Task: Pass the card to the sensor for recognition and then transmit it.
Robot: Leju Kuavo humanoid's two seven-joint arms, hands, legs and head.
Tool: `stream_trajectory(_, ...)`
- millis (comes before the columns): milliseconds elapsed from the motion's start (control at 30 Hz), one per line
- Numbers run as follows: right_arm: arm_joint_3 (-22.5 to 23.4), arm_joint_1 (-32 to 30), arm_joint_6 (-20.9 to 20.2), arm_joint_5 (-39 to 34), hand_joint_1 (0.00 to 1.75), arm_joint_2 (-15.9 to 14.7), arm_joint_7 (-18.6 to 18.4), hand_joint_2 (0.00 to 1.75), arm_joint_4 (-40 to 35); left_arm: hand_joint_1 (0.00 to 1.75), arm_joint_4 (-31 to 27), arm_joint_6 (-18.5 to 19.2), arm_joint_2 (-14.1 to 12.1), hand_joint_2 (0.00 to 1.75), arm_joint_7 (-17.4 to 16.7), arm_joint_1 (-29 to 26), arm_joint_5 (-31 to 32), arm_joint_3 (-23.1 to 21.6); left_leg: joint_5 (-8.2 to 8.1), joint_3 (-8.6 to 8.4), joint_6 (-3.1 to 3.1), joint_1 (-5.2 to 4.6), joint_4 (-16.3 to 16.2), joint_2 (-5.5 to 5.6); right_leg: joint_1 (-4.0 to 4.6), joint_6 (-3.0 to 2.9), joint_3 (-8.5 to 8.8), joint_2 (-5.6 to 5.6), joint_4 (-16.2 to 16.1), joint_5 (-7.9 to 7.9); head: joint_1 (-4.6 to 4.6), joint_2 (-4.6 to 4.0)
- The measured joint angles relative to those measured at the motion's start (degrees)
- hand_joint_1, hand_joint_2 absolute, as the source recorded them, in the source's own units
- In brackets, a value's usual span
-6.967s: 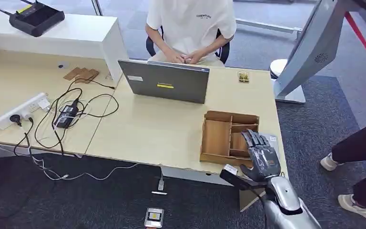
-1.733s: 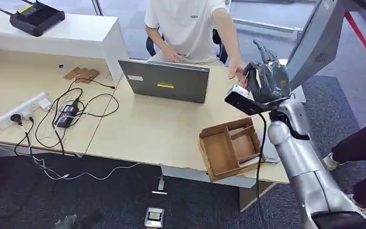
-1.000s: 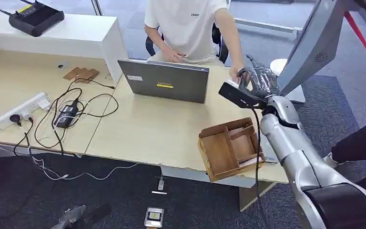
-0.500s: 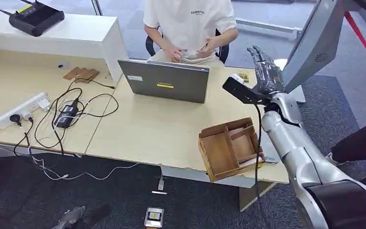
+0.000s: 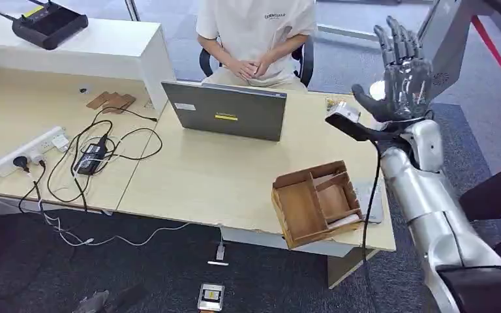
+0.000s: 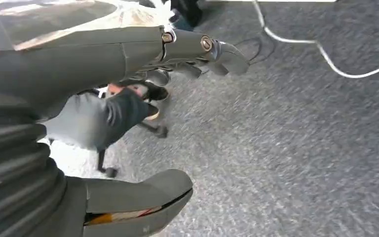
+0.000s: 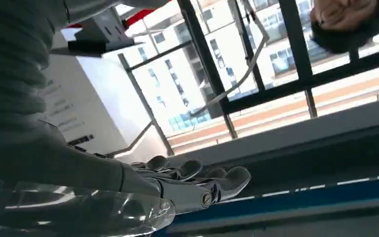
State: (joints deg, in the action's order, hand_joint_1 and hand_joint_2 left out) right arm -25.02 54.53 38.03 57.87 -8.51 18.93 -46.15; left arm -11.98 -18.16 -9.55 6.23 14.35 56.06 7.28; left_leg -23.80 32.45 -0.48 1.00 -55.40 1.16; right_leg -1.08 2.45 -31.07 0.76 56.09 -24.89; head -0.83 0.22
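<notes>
- big light wood desk runs across the scene; a person in a white tee sits at the far side, hands clasped
- grey laptop sits mid-desk, lid toward the robot
- right hand is raised off the desk's far right corner, fingers spread, nothing in it
- left hand hangs over grey carpet; fingers fairly straight, thumb apart, looks empty
- wooden divider tray sits tilted at the near right edge
- card, I think, is that small yellowish thing on the far right of the desk; too small to be sure
</notes>
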Motion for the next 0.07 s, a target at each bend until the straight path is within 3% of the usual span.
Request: stream_trajectory(67,1.7,-0.5,0.3,-0.8,0.00,-1.9,1.6,1.75,-2.4,0.00,0.0,-0.6,-0.3,1.75,0.2,-0.9,-1.2,0.4,0.00,0.01,0.00,-0.01,0.0,0.00,-0.01,0.00,0.00,0.00,0.0,0.00,0.00,0.00)
